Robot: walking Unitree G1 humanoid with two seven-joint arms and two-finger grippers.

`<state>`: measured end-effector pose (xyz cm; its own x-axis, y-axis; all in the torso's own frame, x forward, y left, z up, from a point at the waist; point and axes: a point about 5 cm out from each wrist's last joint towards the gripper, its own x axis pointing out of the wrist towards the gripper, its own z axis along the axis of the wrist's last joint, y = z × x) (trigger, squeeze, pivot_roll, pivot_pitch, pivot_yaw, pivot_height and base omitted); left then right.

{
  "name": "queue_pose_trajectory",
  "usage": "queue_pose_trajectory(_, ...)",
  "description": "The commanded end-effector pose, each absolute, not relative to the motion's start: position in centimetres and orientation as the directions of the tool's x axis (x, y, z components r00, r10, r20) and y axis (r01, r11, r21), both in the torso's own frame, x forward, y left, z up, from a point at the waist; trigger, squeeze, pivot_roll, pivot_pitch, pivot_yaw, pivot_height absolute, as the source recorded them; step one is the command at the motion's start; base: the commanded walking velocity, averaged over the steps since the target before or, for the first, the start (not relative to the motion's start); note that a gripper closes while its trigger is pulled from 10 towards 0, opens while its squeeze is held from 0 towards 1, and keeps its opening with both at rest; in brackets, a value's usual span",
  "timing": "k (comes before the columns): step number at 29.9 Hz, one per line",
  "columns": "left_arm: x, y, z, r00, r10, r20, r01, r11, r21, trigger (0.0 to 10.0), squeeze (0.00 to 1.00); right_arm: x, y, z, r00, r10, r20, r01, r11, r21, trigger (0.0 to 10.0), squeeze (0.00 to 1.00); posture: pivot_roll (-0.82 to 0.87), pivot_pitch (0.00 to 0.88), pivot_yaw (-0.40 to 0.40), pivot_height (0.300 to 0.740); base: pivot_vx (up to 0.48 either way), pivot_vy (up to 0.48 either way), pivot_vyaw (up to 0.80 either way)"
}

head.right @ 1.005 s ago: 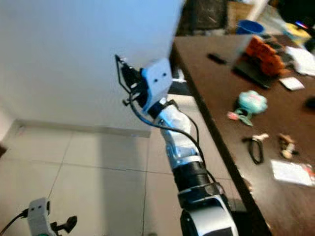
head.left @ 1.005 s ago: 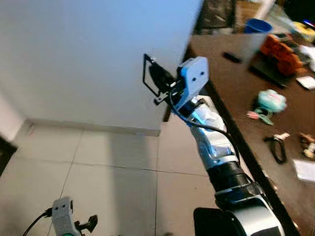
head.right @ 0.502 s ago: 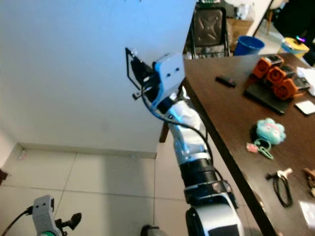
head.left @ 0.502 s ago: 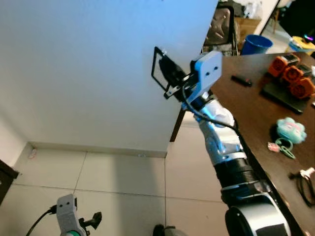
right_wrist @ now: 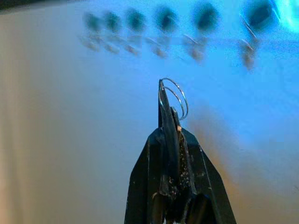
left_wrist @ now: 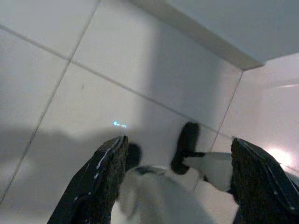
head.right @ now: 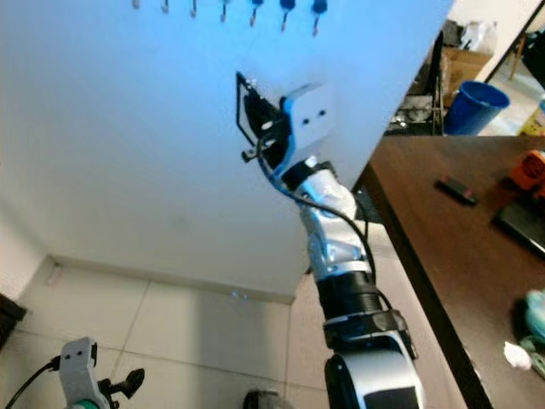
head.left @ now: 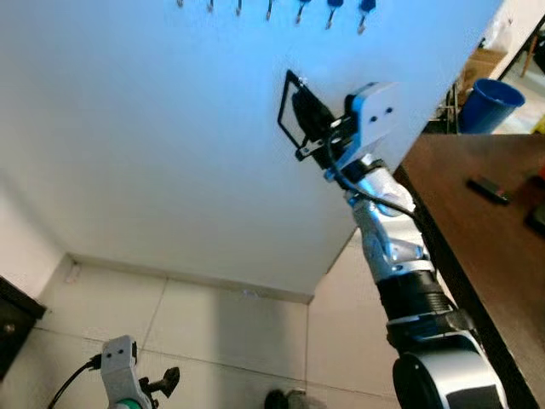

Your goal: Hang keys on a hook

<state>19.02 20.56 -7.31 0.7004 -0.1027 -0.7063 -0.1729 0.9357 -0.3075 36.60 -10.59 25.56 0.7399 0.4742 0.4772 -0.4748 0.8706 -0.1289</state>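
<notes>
Raising the key ring toward the hooks, not yet hung.

Right pincer (right_wrist: 172,122) clenched on the key ring (right_wrist: 175,99), lifted before the white wall (head.left: 145,128), below the row of hooks (head.left: 271,8) and well apart from them. Grasp done; reaching up and slipping the ring over a hook remain. Left pincer (left_wrist: 177,172) spread wide, idle above the tiled floor (left_wrist: 70,98).

You see a matt white wall (head.left: 145,145), glossy pale floor tiles (head.left: 213,328), and a dark polished wood worktop (head.right: 477,256). The ring (right_wrist: 175,98) is thin shiny metal wire; the arm (head.left: 392,247) is silver metal.
</notes>
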Motion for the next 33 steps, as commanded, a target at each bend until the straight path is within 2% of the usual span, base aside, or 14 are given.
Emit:
queue_pose_trajectory(1, 18.2, 20.3, -7.8, 0.677, -0.118, -0.726, -0.175, 0.933, -0.314, 10.0, 0.0, 36.7, -11.1, 26.0, 0.741, 0.454, 0.494, -0.473, 0.876, -0.096, 10.0, 0.0, 0.07, 0.069, -0.003, 0.74, 0.48, 0.0, 0.0)
queue_pose_trajectory(5, 18.2, 20.5, -7.8, 0.685, -0.105, -0.721, -0.211, 0.918, -0.334, 10.0, 0.0, 36.9, -12.0, 25.6, 0.78, 0.402, 0.48, -0.438, 0.898, -0.04, 10.0, 0.0, 0.07, 0.073, -0.004, 0.74, 0.09, 0.0, 0.0)
queue_pose_trajectory(12, 17.3, 20.3, -8.1, 0.669, -0.154, -0.727, -0.173, 0.919, -0.354, 10.0, 0.0, 36.7, -12.3, 24.5, 0.794, 0.414, 0.444, -0.454, 0.891, -0.019, 10.0, 0.0, 0.07, 0.083, -0.001, 0.74, 0.0, 0.0, 0.0)
queue_pose_trajectory(20, 16.5, 20.1, -8.5, 0.659, -0.178, -0.731, -0.166, 0.913, -0.372, 10.0, 0.0, 35.7, -12.3, 24.3, 0.732, 0.509, 0.453, -0.562, 0.827, -0.019, 10.0, 0.0, 0.07, 0.094, 0.003, 0.74, 0.0, -0.466, 0.0)
queue_pose_trajectory(27, 16.6, 19.7, -8.4, 0.672, -0.193, -0.715, -0.175, 0.897, -0.406, 10.0, 0.0, 34.2, -12.8, 25.2, 0.626, 0.588, 0.513, -0.667, 0.744, -0.038, 10.0, 0.0, 0.06, 0.098, 0.007, 0.74, 0.0, 0.0, 0.0)
queue_pose_trajectory(33, 16.7, 19.3, -8.3, 0.678, -0.226, -0.7, -0.151, 0.889, -0.433, 10.0, 0.0, 34.3, -13.9, 26.8, 0.642, 0.528, 0.556, -0.615, 0.788, -0.038, 10.0, 0.0, 0.06, 0.097, 0.01, 0.74, 0.0, 0.0, 0.0)
